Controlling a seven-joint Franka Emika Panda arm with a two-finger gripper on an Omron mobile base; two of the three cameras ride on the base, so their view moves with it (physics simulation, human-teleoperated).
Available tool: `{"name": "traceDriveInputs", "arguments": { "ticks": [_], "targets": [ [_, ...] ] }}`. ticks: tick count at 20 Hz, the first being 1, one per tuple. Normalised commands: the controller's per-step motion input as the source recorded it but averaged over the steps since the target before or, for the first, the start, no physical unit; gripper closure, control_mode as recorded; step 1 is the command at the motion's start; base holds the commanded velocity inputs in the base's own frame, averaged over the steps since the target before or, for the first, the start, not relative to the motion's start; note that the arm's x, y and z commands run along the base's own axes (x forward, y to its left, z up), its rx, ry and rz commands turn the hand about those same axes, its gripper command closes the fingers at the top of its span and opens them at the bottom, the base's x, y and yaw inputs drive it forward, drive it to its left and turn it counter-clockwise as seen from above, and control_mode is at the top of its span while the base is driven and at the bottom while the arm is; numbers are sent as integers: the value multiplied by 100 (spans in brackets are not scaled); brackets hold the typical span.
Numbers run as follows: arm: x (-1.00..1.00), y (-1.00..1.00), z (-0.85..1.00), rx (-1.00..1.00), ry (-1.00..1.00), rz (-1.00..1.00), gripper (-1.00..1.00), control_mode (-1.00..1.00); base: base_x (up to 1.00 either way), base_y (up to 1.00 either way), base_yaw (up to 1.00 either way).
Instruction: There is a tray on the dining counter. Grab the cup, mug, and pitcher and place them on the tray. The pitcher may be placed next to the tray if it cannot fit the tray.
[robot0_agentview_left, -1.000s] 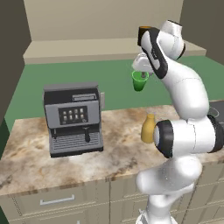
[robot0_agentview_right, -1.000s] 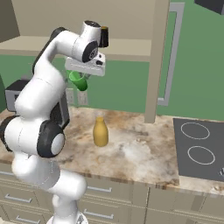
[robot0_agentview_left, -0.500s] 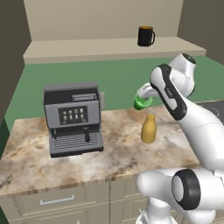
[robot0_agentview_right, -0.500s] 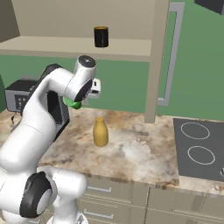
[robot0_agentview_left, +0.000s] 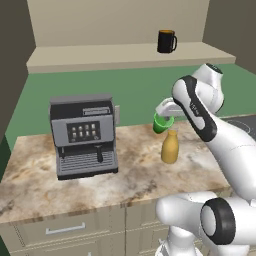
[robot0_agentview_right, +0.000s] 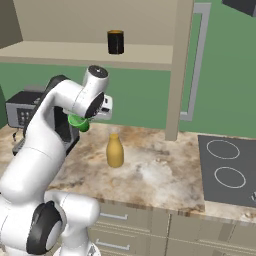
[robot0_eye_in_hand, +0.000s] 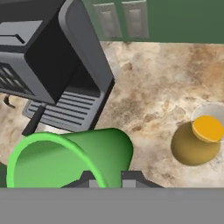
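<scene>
My gripper (robot0_agentview_left: 164, 116) is shut on the green cup (robot0_agentview_left: 162, 123), which hangs tilted in the air above the marbled counter, to the left of the yellow-orange pitcher (robot0_agentview_left: 170, 147). The hand view looks down past the cup (robot0_eye_in_hand: 72, 157), lying on its side across my gripper (robot0_eye_in_hand: 109, 179), with the pitcher (robot0_eye_in_hand: 196, 141) at the right. From the right base, the cup (robot0_agentview_right: 79, 122) sits under the wrist, left of the pitcher (robot0_agentview_right: 115, 151). The black mug (robot0_agentview_left: 166, 41) stands on the upper shelf (robot0_agentview_right: 115, 42). The tray and the dining counter are out of view.
A grey coffee machine (robot0_agentview_left: 85, 135) stands on the counter to the left of the cup (robot0_eye_in_hand: 48, 57). A black cooktop (robot0_agentview_right: 227, 170) lies at the right end. A tall cabinet post (robot0_agentview_right: 176, 75) rises behind the pitcher. Cream drawers (robot0_agentview_left: 70, 227) run below the counter.
The arm has folded down and carried the cup from near shelf height to just above the counter by the pitcher. The mug, covered by the arm a second ago, now shows.
</scene>
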Motion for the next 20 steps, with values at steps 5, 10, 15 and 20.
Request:
{"name": "traceDriveInputs", "arguments": {
  "ticks": [5, 10, 15, 20],
  "targets": [
    [-24, 0, 6, 1, 25, 0, 100, -100, 0, 0, 0],
    [-15, -2, 0, 0, 15, 0, 100, -100, 0, 0, 0],
    [-11, -2, 2, 0, 13, 0, 100, -100, 0, 0, 0],
    [-13, 0, 0, 0, 1, 0, 100, -100, 0, 0, 0]
  ]
}}
